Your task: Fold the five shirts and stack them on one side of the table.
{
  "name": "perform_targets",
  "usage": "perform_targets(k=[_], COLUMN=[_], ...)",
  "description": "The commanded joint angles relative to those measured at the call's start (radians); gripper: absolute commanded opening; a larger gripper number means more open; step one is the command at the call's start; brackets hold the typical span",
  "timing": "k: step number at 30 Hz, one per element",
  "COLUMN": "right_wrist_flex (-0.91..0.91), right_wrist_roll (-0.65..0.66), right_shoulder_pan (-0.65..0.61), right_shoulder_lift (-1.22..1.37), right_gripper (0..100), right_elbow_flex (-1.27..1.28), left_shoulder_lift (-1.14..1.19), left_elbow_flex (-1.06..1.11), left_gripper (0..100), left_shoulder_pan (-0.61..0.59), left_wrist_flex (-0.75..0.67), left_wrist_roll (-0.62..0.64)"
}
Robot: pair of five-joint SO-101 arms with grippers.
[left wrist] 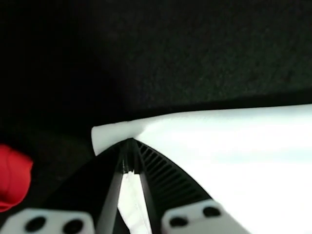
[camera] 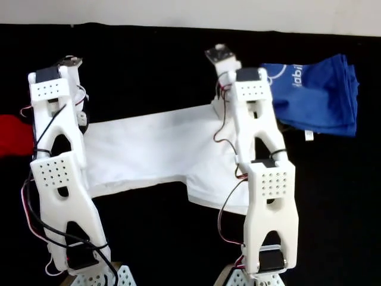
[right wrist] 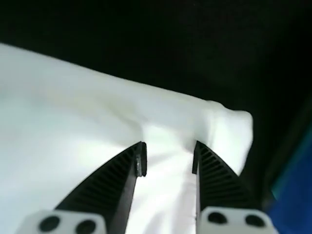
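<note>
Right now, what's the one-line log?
left gripper: shut on white shirt | right gripper: open over white shirt | blue shirt: folded

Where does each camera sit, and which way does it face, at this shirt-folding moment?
High view: fixed above the table, looking down on both arms, the white shirt, blue shirt and red cloth.
Left wrist view: on the left arm, facing along the left gripper, shut on the white shirt's edge.
Right wrist view: on the right arm, facing along the open right gripper over the shirt.
Shared: all three show the white shirt.
</note>
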Motion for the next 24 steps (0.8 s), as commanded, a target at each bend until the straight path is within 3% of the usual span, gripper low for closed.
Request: perform_targets(k=[1, 6, 10, 18, 24], right_wrist_flex=[0.165, 0.300, 0.300, 0.298, 0.294], right_wrist_roll=[-0.008, -0.009, -0.011, -0.054, -0.054], right_shoulder_pan=[0.012, 0.013, 0.027, 0.019, -0.048], right_shoulder_lift=[-0.028, -0.044, -0.084, -0.519, -0.865], right_gripper=[16.4, 16.6, 16.6, 16.6, 16.6], right_elbow_flex=[-0.208, -0.469, -0.503, -0.082, 0.337], left_shoulder_lift=[-0.010, -0.039, -0.205, -0.750, -0.954], left_elbow_flex=[-0.168, -0.292, -0.168, 0.473, 0.992], left_gripper=[1, 1, 1, 1, 1], left_shoulder_pan=[-0.025, -0.028, -0.047, -0.004, 0.035], left_wrist_flex=[0.118, 0.186, 0.187, 0.161, -0.106], left_wrist_roll=[0.008, 0.035, 0.055, 0.044, 0.049])
